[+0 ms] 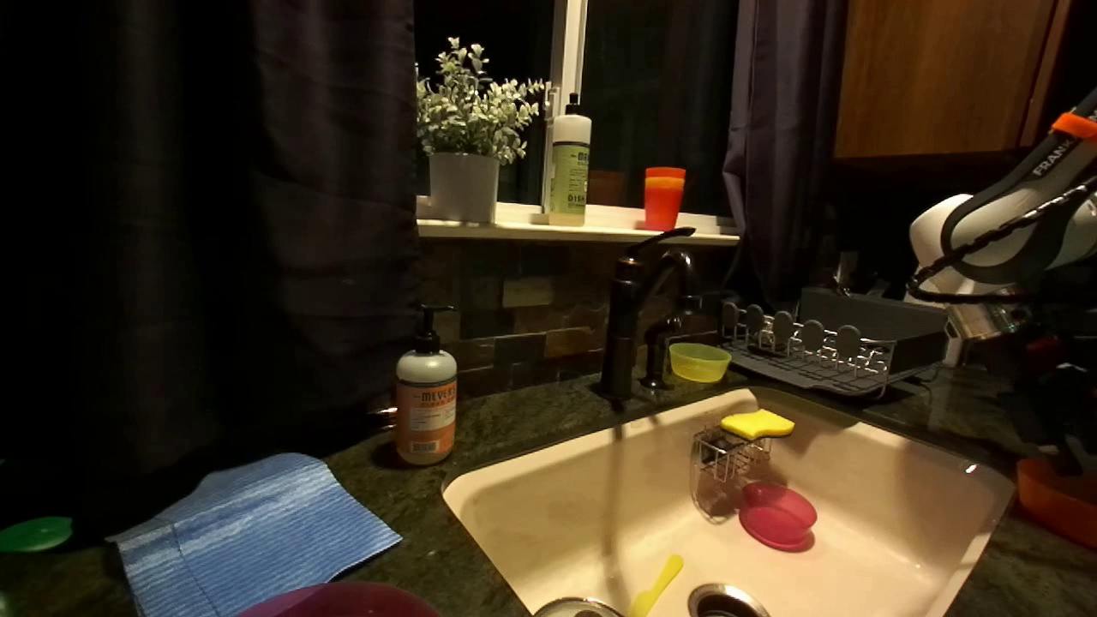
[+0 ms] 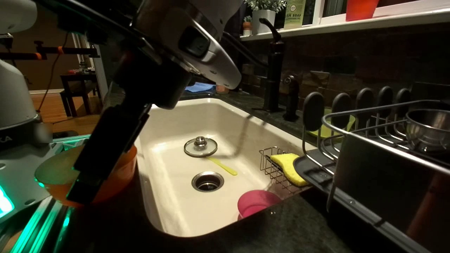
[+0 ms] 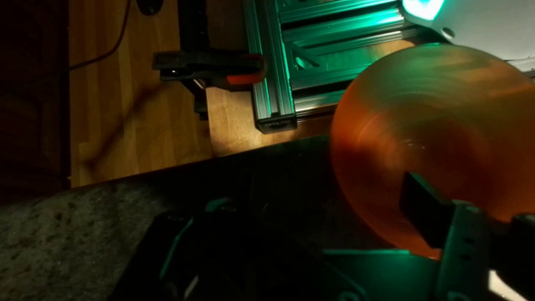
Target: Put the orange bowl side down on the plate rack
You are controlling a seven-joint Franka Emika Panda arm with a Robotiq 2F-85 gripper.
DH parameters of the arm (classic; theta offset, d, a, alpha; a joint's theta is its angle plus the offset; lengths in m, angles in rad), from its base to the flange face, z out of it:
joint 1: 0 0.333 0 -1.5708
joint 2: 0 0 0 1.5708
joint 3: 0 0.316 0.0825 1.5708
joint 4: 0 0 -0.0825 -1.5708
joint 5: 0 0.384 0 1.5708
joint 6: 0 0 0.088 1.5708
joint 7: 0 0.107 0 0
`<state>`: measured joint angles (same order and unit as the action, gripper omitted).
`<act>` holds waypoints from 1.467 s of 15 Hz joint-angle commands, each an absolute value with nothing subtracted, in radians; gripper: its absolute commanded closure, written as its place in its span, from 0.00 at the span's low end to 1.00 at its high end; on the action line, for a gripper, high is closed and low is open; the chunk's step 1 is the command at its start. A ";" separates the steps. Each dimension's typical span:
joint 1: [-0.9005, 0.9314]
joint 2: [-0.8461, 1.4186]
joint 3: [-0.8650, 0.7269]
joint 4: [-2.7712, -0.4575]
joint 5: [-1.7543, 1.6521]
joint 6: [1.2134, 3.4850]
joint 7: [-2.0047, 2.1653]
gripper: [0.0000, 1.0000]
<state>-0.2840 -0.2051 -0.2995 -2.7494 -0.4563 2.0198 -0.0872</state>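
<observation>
Orange bowl (image 2: 119, 175): just beside the sink (image 2: 168, 207), hollow side up;
Gripper (image 2: 84, 189): down at the bowl; it is open, not pinching the rim yet;
Plate rack (image 1: 810, 377): near the sink's corner;
Robot arm (image 1: 986, 218): "FRANK";
Pump bottle (image 1: 427, 403): "MEYER'S"; beside the sink;
Window bottle (image 1: 570, 171): "DISH" and "SOAP"; higher than the sink.
</observation>
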 commanded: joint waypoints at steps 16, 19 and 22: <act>-0.286 -0.279 -0.252 -2.732 -0.464 2.022 -0.051 1.00; -0.270 -0.371 -0.193 -2.699 -0.492 1.941 -0.022 0.99; -0.257 -0.417 -0.123 -2.643 -0.544 1.863 0.051 0.99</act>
